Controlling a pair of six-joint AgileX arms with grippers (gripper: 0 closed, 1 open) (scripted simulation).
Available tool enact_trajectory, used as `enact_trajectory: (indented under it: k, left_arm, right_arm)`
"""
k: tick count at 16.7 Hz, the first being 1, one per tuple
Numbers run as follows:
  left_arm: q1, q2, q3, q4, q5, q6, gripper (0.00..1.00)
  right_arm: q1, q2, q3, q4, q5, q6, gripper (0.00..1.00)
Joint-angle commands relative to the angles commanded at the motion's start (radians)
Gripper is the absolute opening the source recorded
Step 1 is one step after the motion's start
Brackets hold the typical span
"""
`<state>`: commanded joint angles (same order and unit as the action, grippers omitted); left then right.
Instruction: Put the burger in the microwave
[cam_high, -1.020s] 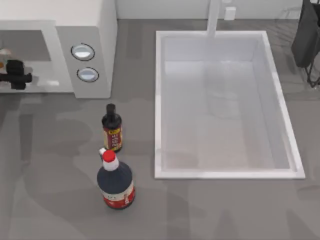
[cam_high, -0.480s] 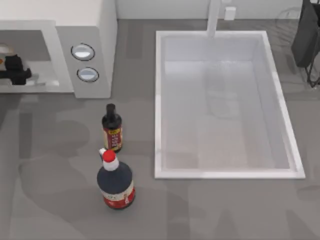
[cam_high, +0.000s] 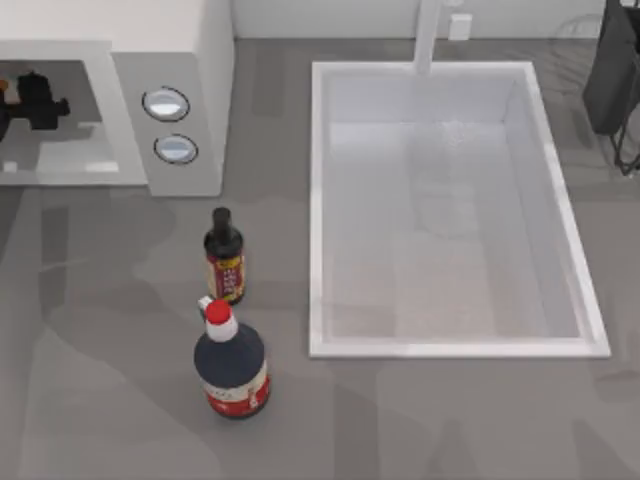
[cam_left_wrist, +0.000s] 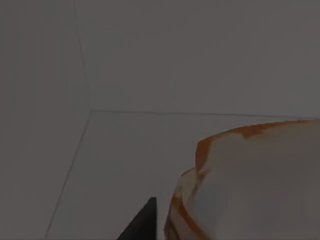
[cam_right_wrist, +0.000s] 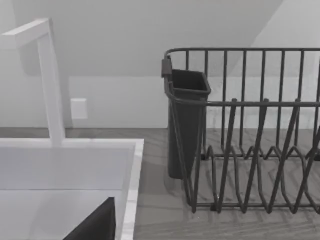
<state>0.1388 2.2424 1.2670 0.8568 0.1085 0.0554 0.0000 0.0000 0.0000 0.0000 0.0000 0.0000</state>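
Left wrist view: burger (cam_left_wrist: 250, 185) close under camera, inside grey microwave (cam_left_wrist: 150, 75). Looks soft, light, squashy; hold bun sides, squeeze gently.
Top view: left gripper (cam_high: 35, 100) in microwave (cam_high: 175, 60) opening; open or closed, cannot tell.
Right arm parked by far right edge.

Even soft light, faint blotchy shadows on counter (cam_high: 120, 400), dim left wrist view
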Motion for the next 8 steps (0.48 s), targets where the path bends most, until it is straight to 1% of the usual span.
enact_trajectory:
  k: [4, 8]
  left_arm:
    - [-0.011, 0.124, 0.243, -0.079, -0.025, -0.007, 0.0]
    - [-0.018, 0.244, 0.417, -0.222, -0.004, -0.004, 0.0]
  right_arm:
    - [0.0, 0.0, 0.0, 0.0, 0.0, 0.0, 1.0]
    - [0.0, 0.0, 0.0, 0.0, 0.0, 0.0, 1.0]
